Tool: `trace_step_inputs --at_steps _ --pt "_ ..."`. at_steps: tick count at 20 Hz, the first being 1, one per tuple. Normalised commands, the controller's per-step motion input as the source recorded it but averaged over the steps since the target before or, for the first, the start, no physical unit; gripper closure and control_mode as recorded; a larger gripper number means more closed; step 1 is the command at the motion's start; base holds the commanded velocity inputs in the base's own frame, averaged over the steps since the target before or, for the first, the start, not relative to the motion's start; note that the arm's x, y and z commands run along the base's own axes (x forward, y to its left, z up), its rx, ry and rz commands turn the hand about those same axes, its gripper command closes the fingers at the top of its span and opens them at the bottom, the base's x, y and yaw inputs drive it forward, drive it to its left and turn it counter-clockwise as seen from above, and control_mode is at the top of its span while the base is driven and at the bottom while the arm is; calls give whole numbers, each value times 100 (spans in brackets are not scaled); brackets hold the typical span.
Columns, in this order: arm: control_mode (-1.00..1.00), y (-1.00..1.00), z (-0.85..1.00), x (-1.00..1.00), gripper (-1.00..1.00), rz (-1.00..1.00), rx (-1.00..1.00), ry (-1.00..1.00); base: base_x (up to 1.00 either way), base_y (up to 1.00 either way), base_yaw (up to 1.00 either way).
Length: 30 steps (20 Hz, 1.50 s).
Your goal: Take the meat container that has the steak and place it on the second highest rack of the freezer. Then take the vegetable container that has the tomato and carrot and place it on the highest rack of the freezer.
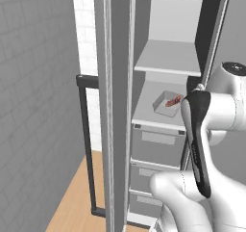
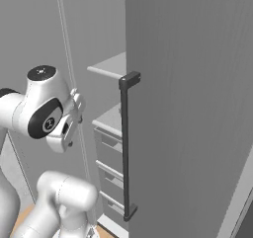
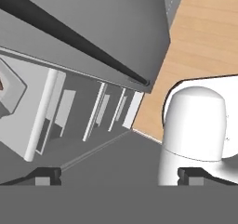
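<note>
The freezer [image 1: 211, 29] stands open. The meat container [image 1: 165, 106], a light-grey tray with the steak [image 1: 173, 101] in it, sits on the second highest rack [image 1: 146, 113]. Above it the highest rack [image 1: 168, 58] is bare. My gripper [image 3: 121, 176] is open, its fingertips [image 3: 46, 176] wide apart with nothing between them. It hangs outside the freezer and looks down past the drawers toward the floor. A corner of the meat container [image 3: 10, 90] shows at the left edge of the hand view. The vegetable container with the tomato and carrot is out of view.
The open freezer door [image 1: 117, 106] stands edge-on at the left with its long dark bar handle [image 1: 84, 139]. Grey drawers [image 1: 157, 144] stack below the racks. A tiled grey wall [image 1: 33, 106] and wooden floor [image 1: 77, 202] lie to the left.
</note>
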Motion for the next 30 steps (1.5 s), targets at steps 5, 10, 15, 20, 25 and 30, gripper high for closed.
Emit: trace_step_inputs --at_steps 5,10,15,20,25,30 --pt "100 0 0 0 -100 0 0 0 -92 4 -2" --pt "100 0 0 0 -100 0 0 0 -76 -3 -40" --pt "100 0 0 0 -100 0 0 0 -44 -3 -50" --pt "100 0 0 0 -100 0 0 0 -10 -52 -38" --pt "100 0 0 0 -100 0 0 0 -1 -98 -21" --pt "100 0 0 0 -100 0 0 0 0 -100 -13"
